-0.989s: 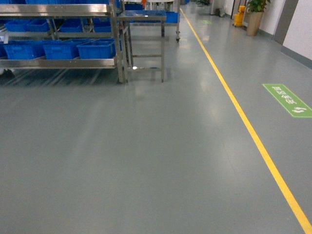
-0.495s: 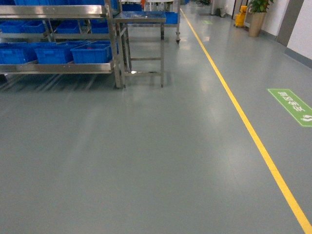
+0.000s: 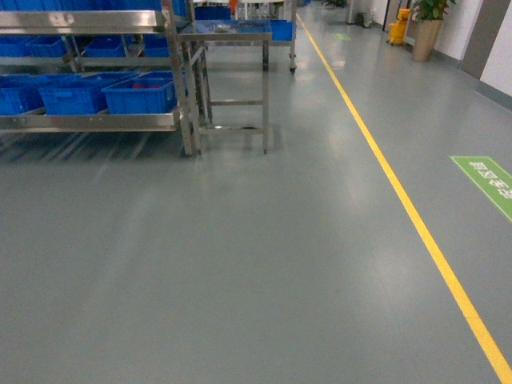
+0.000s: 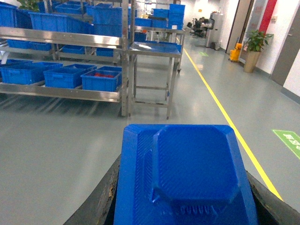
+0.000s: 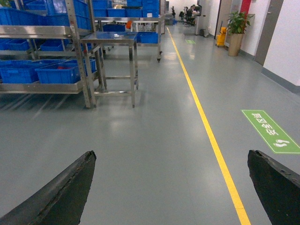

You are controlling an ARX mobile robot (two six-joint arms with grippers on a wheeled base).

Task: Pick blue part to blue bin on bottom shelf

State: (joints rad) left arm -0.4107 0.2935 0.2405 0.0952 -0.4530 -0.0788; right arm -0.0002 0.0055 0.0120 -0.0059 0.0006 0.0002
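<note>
In the left wrist view my left gripper point(image 4: 183, 168) is shut on the blue part point(image 4: 192, 159), a flat blue plastic piece with a raised octagonal block that fills the lower middle of the frame. Dark fingers point(image 4: 101, 199) show on both sides of it. Across the floor, the bottom shelf point(image 3: 88, 122) of the steel rack sits at the upper left and carries several blue bins point(image 3: 140, 94); the nearest blue bin point(image 4: 101, 79) holds something red. My right gripper point(image 5: 171, 154) is open over bare floor, nothing between its fingers. Neither gripper shows in the head view.
A small steel table point(image 3: 228, 36) stands just right of the rack's corner post point(image 3: 186, 96). A yellow floor line point(image 3: 400, 200) runs along the right, with a green floor sign point(image 3: 488, 180) beyond it. A potted plant point(image 3: 428, 28) stands far right. Grey floor lies between me and the rack.
In the head view the rack and table have slid lower and slightly left, and look nearer. The green floor sign has shifted right and down.
</note>
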